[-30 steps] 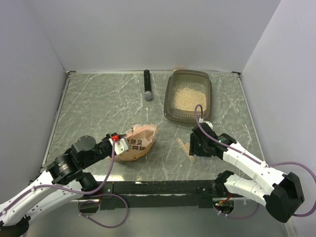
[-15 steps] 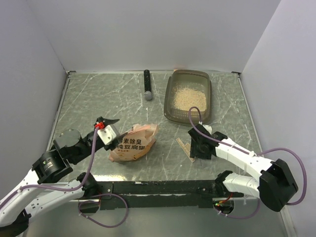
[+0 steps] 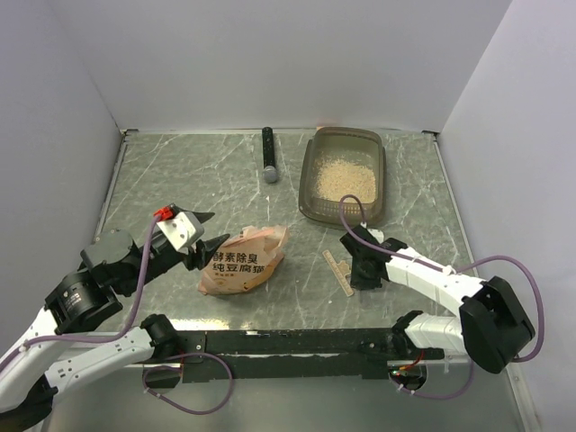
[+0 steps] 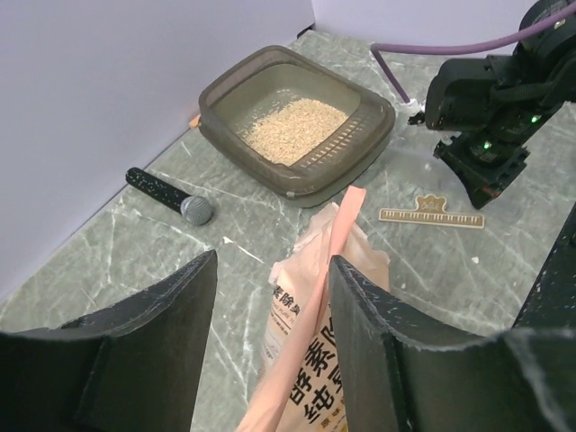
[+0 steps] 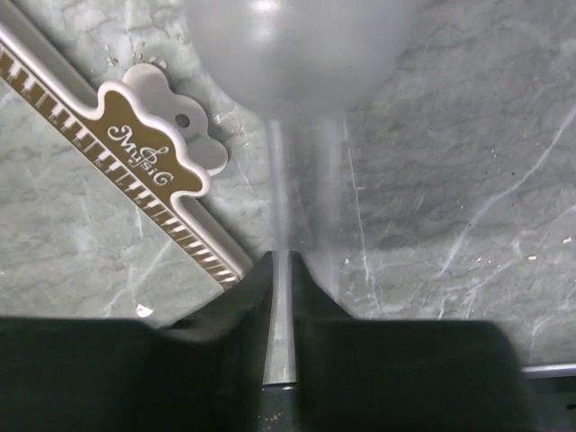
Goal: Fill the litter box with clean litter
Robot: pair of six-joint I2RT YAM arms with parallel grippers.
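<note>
The litter box (image 3: pixel 312 171) stands at the back right, a smoky tray with a patch of clean litter (image 3: pixel 341 177) on its floor; the left wrist view shows the litter box (image 4: pixel 360 148) and litter (image 4: pixel 292 126) too. An orange-pink pouch (image 3: pixel 241 261) lies on its side at table centre. My left gripper (image 3: pixel 194 230) hovers open just left of it, and the pouch lies below and beyond the fingers, with nothing between them. My right gripper (image 3: pixel 364 270) points down at the table, shut on the thin handle of a clear scoop (image 5: pixel 288 54), which lies in front of the jaws (image 5: pixel 284 261).
A brown and white ruler-shaped clip (image 3: pixel 339 270) lies just left of the right gripper, shown close in the right wrist view (image 5: pixel 153 175). A black stick with a grey end (image 3: pixel 268 155) lies at the back, left of the litter box. Grey walls enclose the table.
The left gripper let go of the pouch, opened and drew back up to the left; the pouch settled onto the table. The right gripper shut on the scoop handle.
</note>
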